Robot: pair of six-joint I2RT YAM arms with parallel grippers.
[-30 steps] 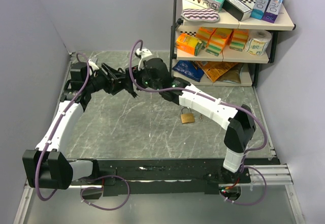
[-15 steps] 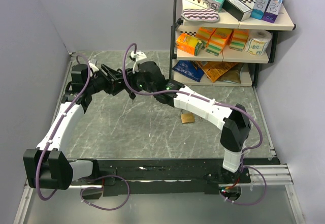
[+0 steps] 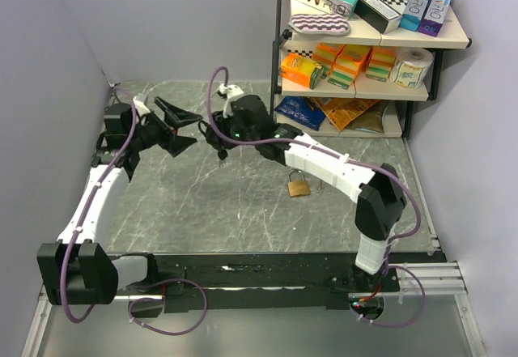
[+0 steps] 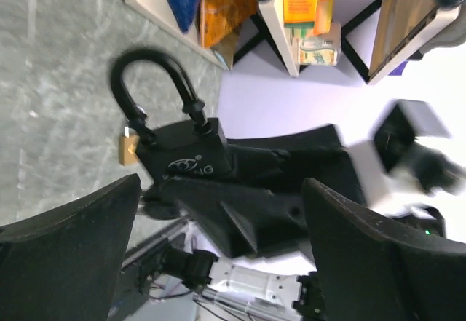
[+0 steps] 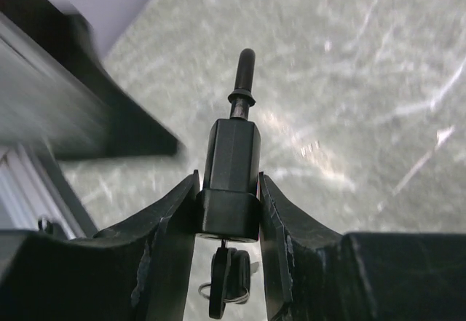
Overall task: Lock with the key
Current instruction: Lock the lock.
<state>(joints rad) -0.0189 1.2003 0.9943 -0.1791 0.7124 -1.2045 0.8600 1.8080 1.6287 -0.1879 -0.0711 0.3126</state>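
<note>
Black padlock with arched shackle

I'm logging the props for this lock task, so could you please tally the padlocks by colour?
Black padlock: 1, clamped in the jaws of the right gripper
Brass padlock: 1, lying on the table
Total: 2
</note>
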